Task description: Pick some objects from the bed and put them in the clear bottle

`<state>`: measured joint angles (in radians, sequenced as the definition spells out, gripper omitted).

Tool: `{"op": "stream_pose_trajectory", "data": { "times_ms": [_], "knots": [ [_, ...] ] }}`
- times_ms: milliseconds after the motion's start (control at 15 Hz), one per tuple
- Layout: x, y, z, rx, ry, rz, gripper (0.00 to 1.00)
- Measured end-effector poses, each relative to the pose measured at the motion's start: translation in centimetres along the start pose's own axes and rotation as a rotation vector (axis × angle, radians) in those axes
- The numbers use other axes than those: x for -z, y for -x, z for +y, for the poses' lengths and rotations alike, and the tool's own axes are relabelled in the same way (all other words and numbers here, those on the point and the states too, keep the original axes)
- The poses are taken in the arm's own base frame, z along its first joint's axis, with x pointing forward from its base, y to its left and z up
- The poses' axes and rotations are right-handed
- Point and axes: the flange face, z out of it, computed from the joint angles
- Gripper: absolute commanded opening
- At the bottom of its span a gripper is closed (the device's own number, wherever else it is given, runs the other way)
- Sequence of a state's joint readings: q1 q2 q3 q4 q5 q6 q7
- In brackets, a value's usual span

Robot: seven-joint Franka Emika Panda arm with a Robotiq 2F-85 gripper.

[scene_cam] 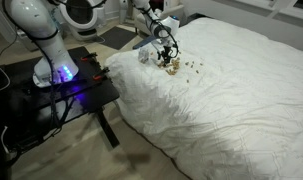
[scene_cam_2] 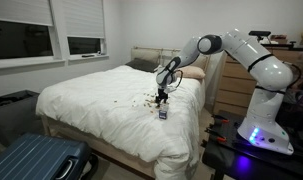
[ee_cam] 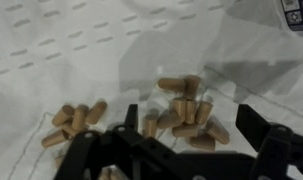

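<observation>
Several tiny tan pellet-like objects point(ee_cam: 186, 112) lie in a cluster on the white bed point(ee_cam: 71, 50), with a smaller cluster point(ee_cam: 76, 120) to the left. My gripper point(ee_cam: 191, 125) hangs open just above the main cluster, one dark finger point(ee_cam: 131, 118) on each side of it, holding nothing. In both exterior views the gripper point(scene_cam: 167, 55) point(scene_cam_2: 161, 97) points down at the scattered objects point(scene_cam: 183, 67) point(scene_cam_2: 149, 100) near the bed's edge. The small clear bottle point(scene_cam_2: 162, 113) point(scene_cam: 144, 56) stands upright on the duvet right beside the gripper.
The robot base stands on a black table point(scene_cam: 86, 90) against the bed's side. A blue suitcase point(scene_cam_2: 36, 160) lies on the floor at the bed's foot. Pillows point(scene_cam_2: 141, 63) and a wooden dresser point(scene_cam_2: 229, 85) are at the head end.
</observation>
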<state>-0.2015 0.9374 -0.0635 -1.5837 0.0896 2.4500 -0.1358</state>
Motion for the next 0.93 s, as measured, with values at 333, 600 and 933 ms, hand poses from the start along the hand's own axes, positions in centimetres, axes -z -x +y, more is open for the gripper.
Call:
{"op": "stream_pose_trajectory", "data": {
  "times_ms": [333, 600, 933],
  "knots": [
    [-0.8, -0.39, -0.05, 0.006, 0.004, 0.001, 0.49],
    [-1.12, -0.65, -0.06, 0.007, 0.005, 0.003, 0.18],
    [-1.15, -0.83, -0.12, 0.008, 0.005, 0.006, 0.0]
  ]
}}
